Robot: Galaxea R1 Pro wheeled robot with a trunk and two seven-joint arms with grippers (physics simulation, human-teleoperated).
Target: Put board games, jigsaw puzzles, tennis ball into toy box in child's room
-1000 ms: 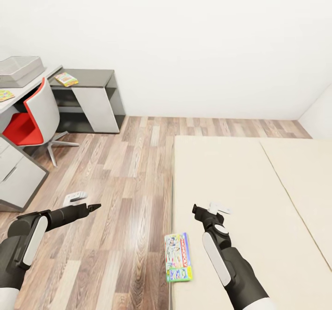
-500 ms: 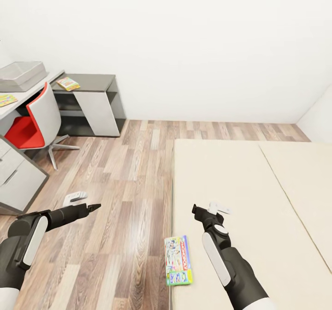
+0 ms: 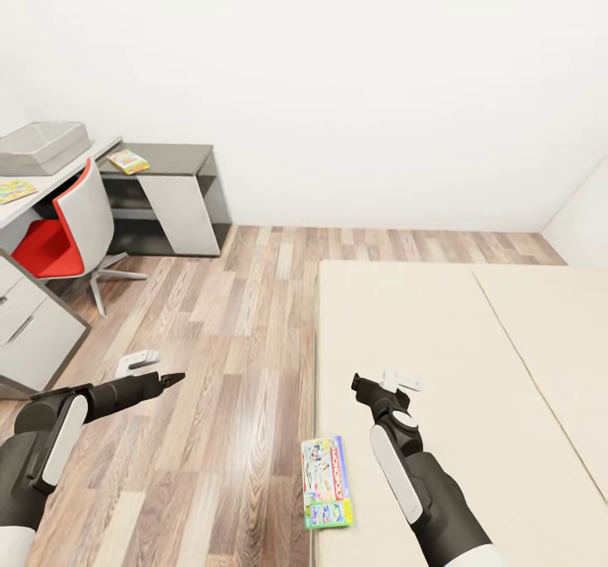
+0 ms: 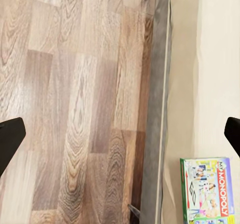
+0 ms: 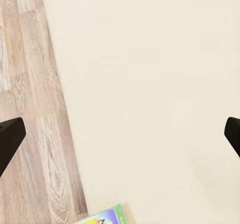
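We hold both tools spread apart and empty: left tool [image 3: 173, 377] over the floor, right tool [image 3: 361, 384] over the bed [image 3: 473, 381]. The Monopoly box [image 3: 326, 482] lies at the bed's edge, six o'clock; the grey bin [image 3: 42, 147] sits on the surface [image 3: 51, 180] at ten o'clock.

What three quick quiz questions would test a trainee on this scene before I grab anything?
1. True or false: the Monopoly box lies at the edge of the bed, beside the floor.
2. Which gripper is over the mattress? A) left gripper B) right gripper
3. Fill in: the toy box sits on the ____.

Key:
1. True. In the left wrist view it lies by the bed's grey frame.
2. B. The left gripper hangs over the wood floor; both have fingers spread with nothing between them.
3. Table, far left, behind the red and white chair.
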